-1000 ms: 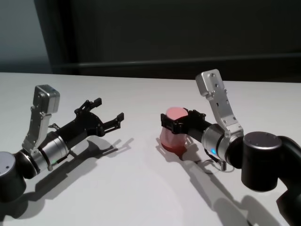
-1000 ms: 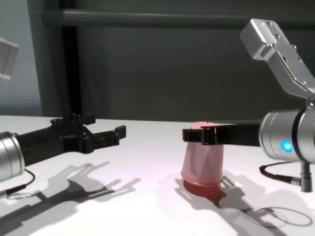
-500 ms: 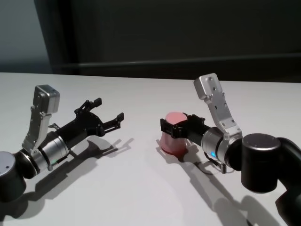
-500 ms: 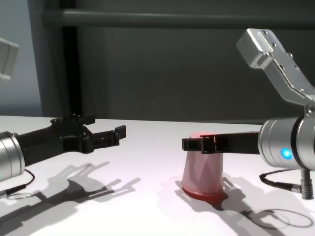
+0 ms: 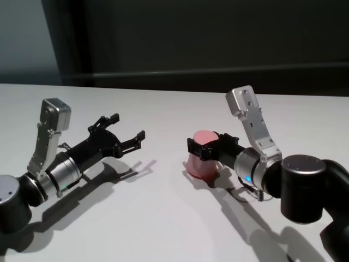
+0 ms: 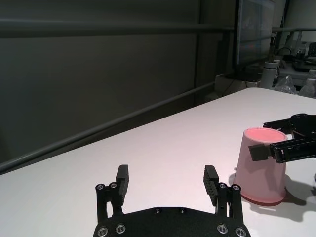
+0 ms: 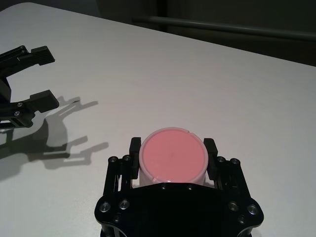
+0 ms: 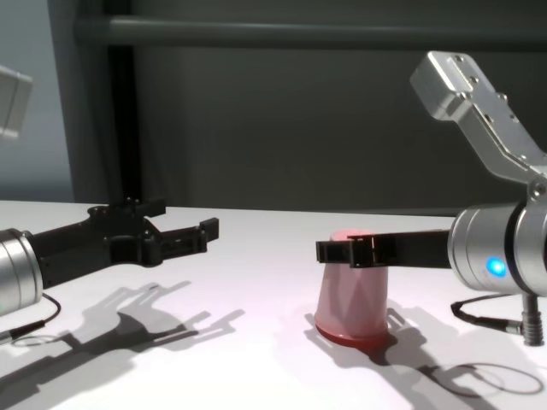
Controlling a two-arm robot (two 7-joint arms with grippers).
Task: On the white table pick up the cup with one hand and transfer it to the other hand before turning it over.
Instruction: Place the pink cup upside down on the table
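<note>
Right gripper [image 5: 200, 148] fingers [image 7: 134, 148] clamped on the cup's [image 5: 200, 158] narrow closed end, one finger each side, just under the flat base. Cup inverted: long axis vertical, base up, wider rolled rim down on the white table [image 5: 180, 218], at about 3 o'clock from table centre in the head view. Cup is smooth pink plastic, tapered, handleless, unmarked. Gripper is black, bolted; silver wrist behind it shows a blue light. Left gripper [image 5: 126, 132] fingers [image 6: 122, 177] spread wide apart, holding nothing, hovering above the table at 9 o'clock, pointing toward the cup, well apart from it. Tabletop matte white.
</note>
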